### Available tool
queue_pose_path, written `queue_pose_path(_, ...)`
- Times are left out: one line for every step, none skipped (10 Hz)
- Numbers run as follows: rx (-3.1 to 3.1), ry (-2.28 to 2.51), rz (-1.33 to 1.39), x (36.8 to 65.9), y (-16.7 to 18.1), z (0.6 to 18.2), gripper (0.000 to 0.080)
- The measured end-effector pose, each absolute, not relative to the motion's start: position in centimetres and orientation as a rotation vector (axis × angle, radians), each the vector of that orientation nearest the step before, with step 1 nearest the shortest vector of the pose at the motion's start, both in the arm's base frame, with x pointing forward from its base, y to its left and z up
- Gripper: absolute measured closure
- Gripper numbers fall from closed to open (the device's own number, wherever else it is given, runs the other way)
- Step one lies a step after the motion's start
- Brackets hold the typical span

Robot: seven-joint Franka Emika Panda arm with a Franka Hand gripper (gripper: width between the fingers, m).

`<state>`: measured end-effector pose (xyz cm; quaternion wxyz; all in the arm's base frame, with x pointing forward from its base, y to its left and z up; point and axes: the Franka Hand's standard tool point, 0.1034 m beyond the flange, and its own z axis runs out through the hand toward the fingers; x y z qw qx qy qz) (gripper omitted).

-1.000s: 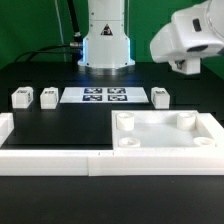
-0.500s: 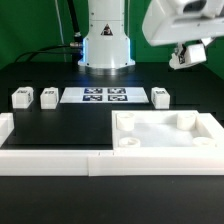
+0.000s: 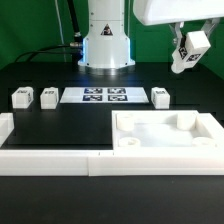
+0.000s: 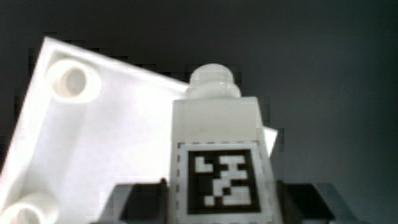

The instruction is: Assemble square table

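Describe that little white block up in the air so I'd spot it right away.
Find the big white square table top on the exterior view's right. Above its far corner there, the gripper holds one tagged white leg. The other three legs lie on the black table beside the marker board; only this one is in the air.

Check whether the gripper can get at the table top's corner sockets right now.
Probably yes. The gripper, jaws shut on a leg, hangs in open air above the table top. Its corner sockets look empty, and nothing stands in between.
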<state>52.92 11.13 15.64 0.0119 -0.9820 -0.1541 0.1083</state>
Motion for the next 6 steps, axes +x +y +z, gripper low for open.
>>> queue_pose_path(-3.07,-0.48,0.21,53.7,11.2,15.4,0.0508)
queue_pose_path(-3.056,-0.498,0.043,54.9,10.8,14.3,0.0508)
queue_pose_path(-3.044,-0.483,0.004,56.7,10.0,13.9,0.0508)
queue_pose_path(-3.041,-0.455,-0.129,59.8,10.1,14.1,0.0508)
queue_pose_path(-3.032,-0.439,-0.239,61.8,10.7,13.5,0.0508)
queue_pose_path(-3.017,-0.433,-0.386,63.0,11.0,13.2,0.0508)
